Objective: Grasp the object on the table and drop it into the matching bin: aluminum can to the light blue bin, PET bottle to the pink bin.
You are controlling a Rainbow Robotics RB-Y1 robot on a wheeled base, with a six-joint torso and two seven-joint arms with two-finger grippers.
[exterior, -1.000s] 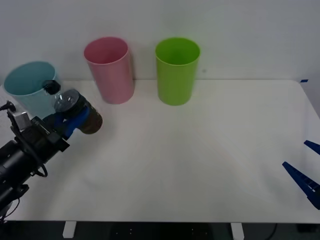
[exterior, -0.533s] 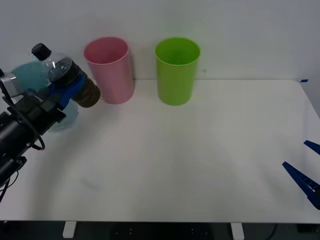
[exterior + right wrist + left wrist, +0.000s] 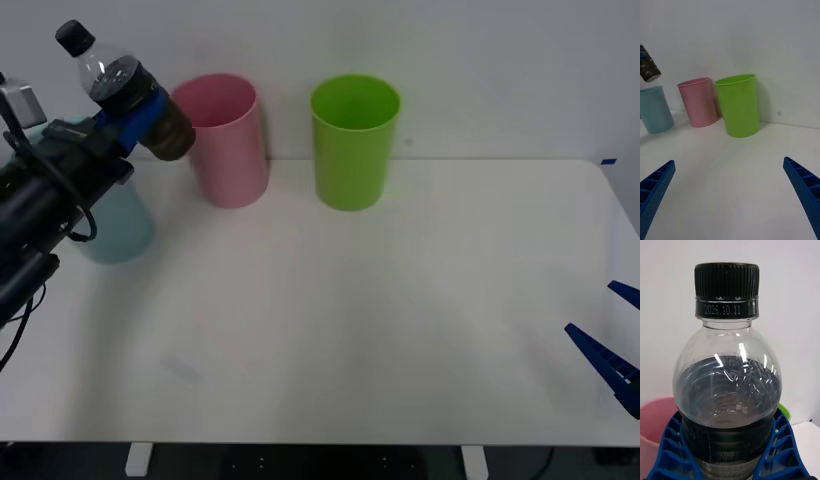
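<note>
The left gripper (image 3: 135,110) clasps the PET bottle (image 3: 125,88) high in the air, tilted, just beside the pink bin (image 3: 222,138) at the table's (image 3: 400,320) far left edge. The right gripper (image 3: 612,350) rests spread wide at the near right corner.

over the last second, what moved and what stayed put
The left gripper, shut on the PET bottle, has risen from in front of the light blue bin and moved toward the pink bin, the bottle now tilted beside its rim. The bins and the right gripper, open at the table's right edge, stayed put.
</note>
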